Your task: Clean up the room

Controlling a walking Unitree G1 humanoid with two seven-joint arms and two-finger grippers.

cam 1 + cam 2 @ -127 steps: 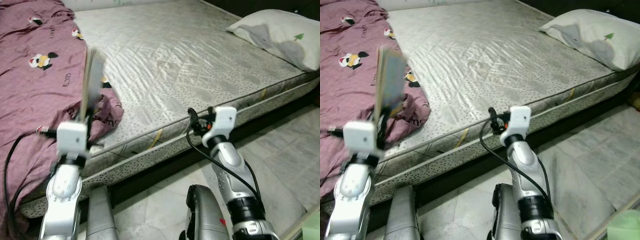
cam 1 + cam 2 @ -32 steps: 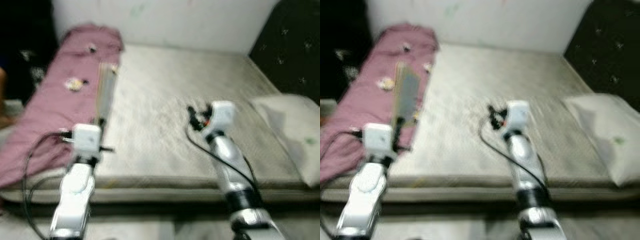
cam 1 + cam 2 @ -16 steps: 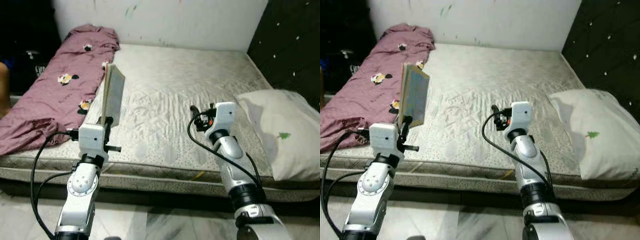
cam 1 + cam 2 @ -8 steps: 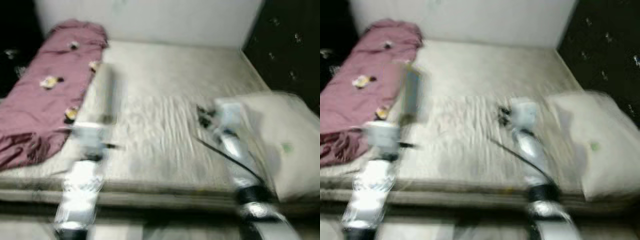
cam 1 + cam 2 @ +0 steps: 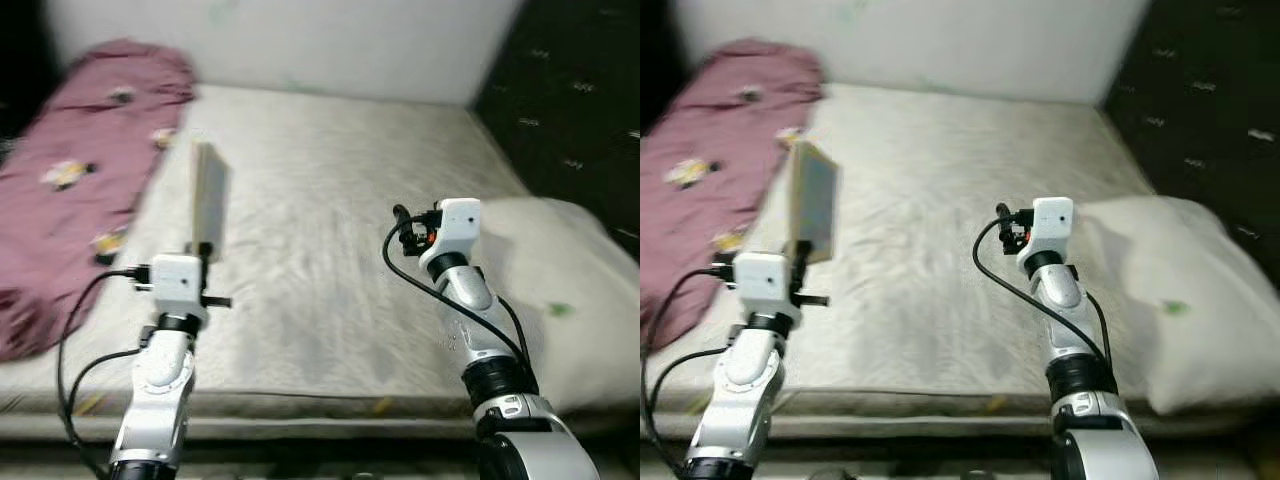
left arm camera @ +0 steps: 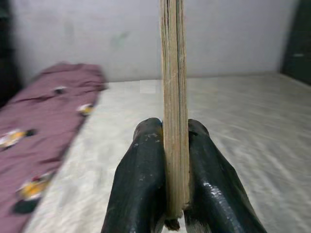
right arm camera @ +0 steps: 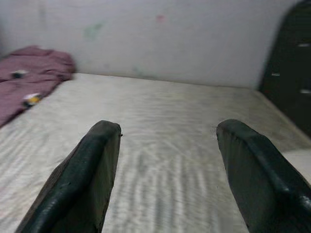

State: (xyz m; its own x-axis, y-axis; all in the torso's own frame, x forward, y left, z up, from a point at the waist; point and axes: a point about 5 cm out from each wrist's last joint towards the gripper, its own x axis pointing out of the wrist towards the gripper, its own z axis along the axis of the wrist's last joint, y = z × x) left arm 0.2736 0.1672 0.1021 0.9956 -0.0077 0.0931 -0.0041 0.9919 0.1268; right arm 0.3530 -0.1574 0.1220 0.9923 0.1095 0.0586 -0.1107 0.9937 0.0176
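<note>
Camera swung right; left gripper [image 6: 172,194] clamps upright book [image 5: 207,198]; right gripper [image 7: 170,170] spread.

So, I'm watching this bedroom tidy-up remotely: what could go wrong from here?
The left gripper pinches the thin tan book only at its bottom edge, standing upright, so it could tip or slip out. The head views are blurred, so a set-down on the bare grey mattress may be misjudged.

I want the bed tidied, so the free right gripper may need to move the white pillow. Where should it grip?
Probably the pillow by its near left corner, coming in from the bare mattress side with the open right gripper: the soft corner bunches between fingers, and the far side lies against the dark headboard.
</note>
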